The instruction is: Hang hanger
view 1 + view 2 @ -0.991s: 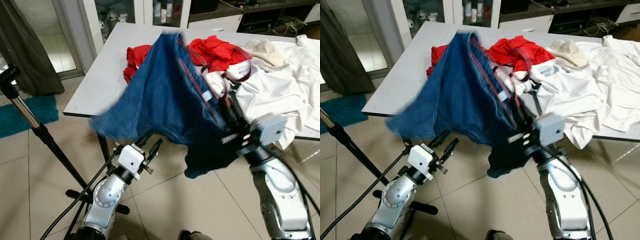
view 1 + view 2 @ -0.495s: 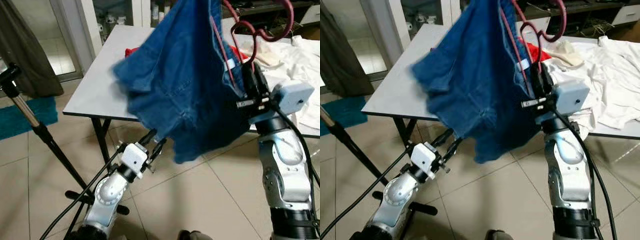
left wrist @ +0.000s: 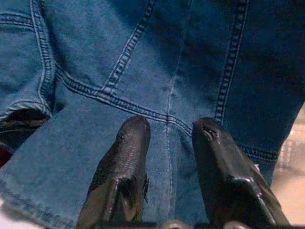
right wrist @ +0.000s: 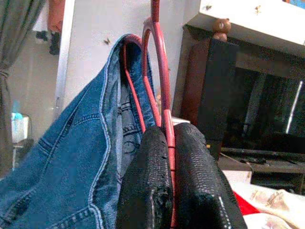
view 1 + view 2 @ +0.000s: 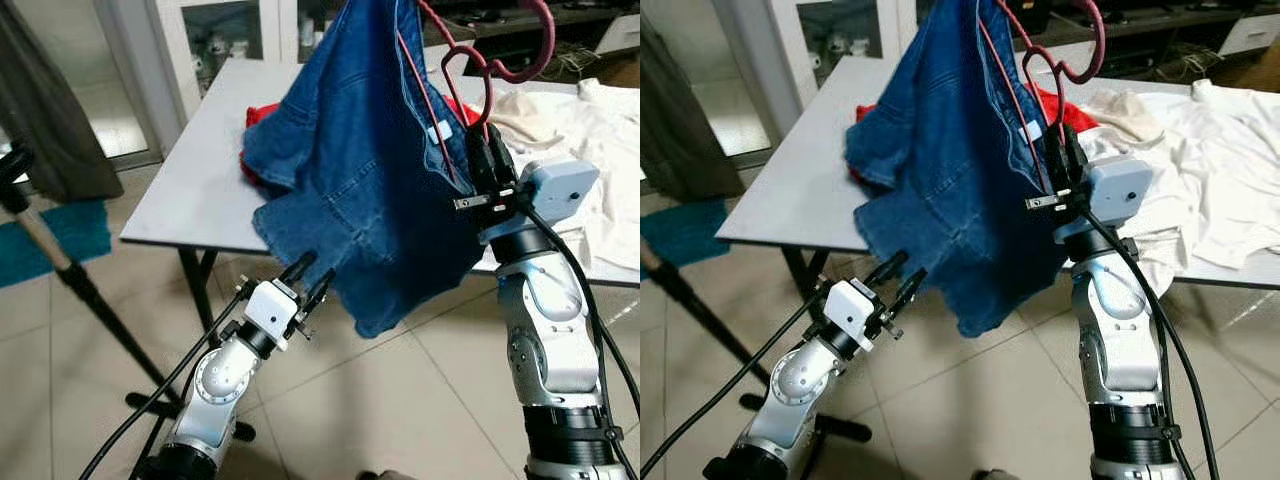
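A red wire hanger [image 5: 478,68] carries a blue denim garment [image 5: 360,190], held up in front of the white table [image 5: 190,160]. My right gripper [image 5: 484,160] is shut on the hanger's lower wire, seen pinched between the black fingers [image 4: 152,191] in the right wrist view. The denim drapes down to the left of that arm. Lower left, my left gripper [image 5: 310,275] is open just under the garment's hem; its fingers [image 3: 124,162] point at the denim [image 3: 157,71] without gripping it.
Red clothes [image 5: 262,115] and white clothes [image 5: 590,150] lie heaped on the table. A black stand pole [image 5: 60,270] slants at the left over a teal rug [image 5: 60,235]. A grey curtain [image 5: 50,110] and glass cabinet [image 5: 230,30] are behind. Tiled floor lies below.
My right gripper has lifted the hanger and denim off the table to an upright hang. The left gripper has stayed under the hem. The camera has shifted a little.
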Robot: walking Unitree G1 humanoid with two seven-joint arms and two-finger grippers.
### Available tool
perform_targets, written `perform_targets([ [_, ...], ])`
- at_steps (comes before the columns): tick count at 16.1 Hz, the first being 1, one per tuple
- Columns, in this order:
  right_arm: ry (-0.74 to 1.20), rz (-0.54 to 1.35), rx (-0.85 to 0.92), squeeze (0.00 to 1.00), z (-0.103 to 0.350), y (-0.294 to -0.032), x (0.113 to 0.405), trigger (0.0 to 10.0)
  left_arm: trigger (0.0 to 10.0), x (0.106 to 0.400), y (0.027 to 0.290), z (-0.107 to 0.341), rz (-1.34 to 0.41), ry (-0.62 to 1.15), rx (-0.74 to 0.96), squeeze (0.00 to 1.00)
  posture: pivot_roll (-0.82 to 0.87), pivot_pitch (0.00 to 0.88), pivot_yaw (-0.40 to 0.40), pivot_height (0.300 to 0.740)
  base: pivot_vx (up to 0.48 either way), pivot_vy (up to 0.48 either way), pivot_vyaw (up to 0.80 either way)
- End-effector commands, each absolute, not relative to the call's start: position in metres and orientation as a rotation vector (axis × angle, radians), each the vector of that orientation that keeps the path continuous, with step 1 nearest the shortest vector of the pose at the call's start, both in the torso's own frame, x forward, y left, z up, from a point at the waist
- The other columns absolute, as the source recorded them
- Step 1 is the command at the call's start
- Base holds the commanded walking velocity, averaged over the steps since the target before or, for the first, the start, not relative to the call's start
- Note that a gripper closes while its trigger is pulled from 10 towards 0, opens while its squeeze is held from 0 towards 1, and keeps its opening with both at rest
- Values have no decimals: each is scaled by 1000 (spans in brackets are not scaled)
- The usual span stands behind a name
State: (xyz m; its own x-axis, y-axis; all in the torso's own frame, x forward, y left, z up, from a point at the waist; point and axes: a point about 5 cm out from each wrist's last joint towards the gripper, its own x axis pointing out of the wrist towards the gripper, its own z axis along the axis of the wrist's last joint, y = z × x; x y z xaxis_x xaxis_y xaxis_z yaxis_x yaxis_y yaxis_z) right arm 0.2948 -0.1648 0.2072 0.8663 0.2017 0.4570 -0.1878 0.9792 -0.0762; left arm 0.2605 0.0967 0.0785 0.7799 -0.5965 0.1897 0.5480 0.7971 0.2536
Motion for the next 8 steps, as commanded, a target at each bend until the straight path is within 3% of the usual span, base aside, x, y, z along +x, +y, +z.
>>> perform_targets([
  [1, -549, 198, -21, 0, 221, -164, 298, 10000, 10000, 261, 93, 80, -634, -268, 197, 0, 139, 23, -23, 740, 356, 0, 0],
  [8, -556, 250, -7, 0, 223, -150, 304, 10000, 10000, 263, 96, 81, -616, -272, 210, 0, 158, 15, -23, 740, 406, 0, 0],
])
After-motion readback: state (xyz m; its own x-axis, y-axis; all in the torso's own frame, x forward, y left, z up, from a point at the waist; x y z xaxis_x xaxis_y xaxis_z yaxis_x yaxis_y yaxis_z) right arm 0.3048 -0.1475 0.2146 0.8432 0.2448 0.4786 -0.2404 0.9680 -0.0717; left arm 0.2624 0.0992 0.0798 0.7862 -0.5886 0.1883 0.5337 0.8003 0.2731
